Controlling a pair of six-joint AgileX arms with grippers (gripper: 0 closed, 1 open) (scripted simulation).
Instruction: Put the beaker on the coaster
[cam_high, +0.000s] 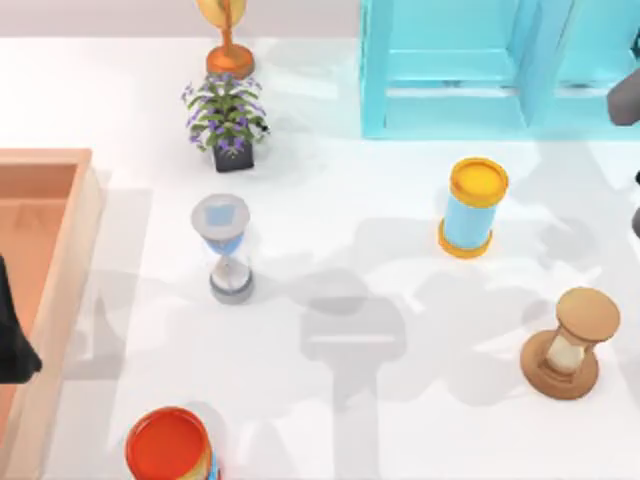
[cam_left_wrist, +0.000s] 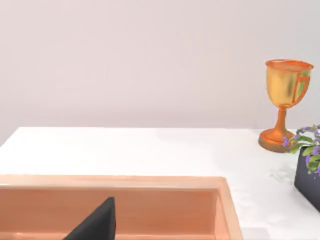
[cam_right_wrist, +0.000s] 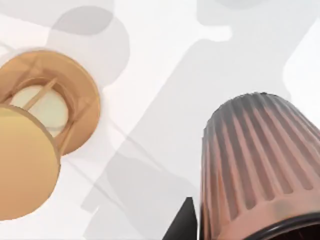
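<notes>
A grey hourglass (cam_high: 228, 250), a wooden hourglass (cam_high: 570, 345) (far right), a blue cylinder (cam_high: 472, 208) and a potted plant (cam_high: 227, 120) stand apart.

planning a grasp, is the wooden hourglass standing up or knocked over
Upright. In the top view the wooden hourglass stands on its round base on the table, its top disc directly above it.

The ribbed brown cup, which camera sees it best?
The right wrist view: the ribbed brown beaker looms close there, showing its sides and dark rim beside the wooden hourglass. The top view and left wrist view give no look at it.
</notes>
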